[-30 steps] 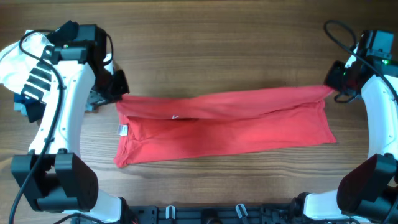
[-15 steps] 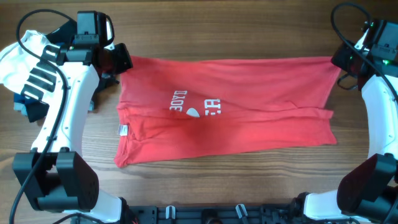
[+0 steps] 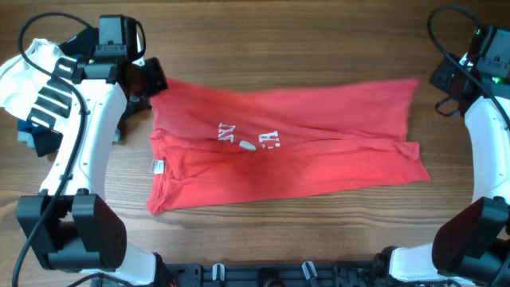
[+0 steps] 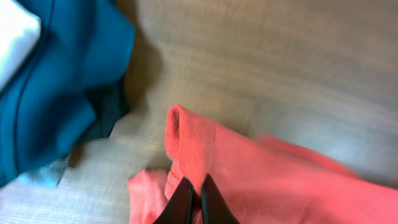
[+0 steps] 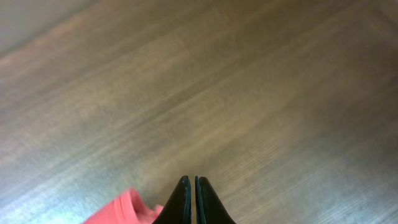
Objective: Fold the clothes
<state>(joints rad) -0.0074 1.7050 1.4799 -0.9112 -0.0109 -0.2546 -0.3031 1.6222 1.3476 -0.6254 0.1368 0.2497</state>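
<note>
The red T-shirt (image 3: 303,151) lies spread across the wooden table, its white lettering (image 3: 251,139) face up left of the middle. My left gripper (image 3: 155,80) is shut on the shirt's far left corner; in the left wrist view the jaws (image 4: 193,186) pinch a fold of red cloth (image 4: 280,180). My right gripper (image 3: 440,80) is at the far right, just past the shirt's far right corner. In the right wrist view its jaws (image 5: 190,183) are shut with nothing between them, and a red edge (image 5: 124,208) lies to their left.
A white garment with black stripes (image 3: 32,80) and folded blue garments (image 3: 36,139) lie at the far left, by the left arm. The blue cloth (image 4: 56,81) shows close to the held corner in the left wrist view.
The shirt's top layer was lifted toward the far side, showing the lettering. Its far right corner has now left the right gripper and sagged inward. The left gripper still holds its corner.
</note>
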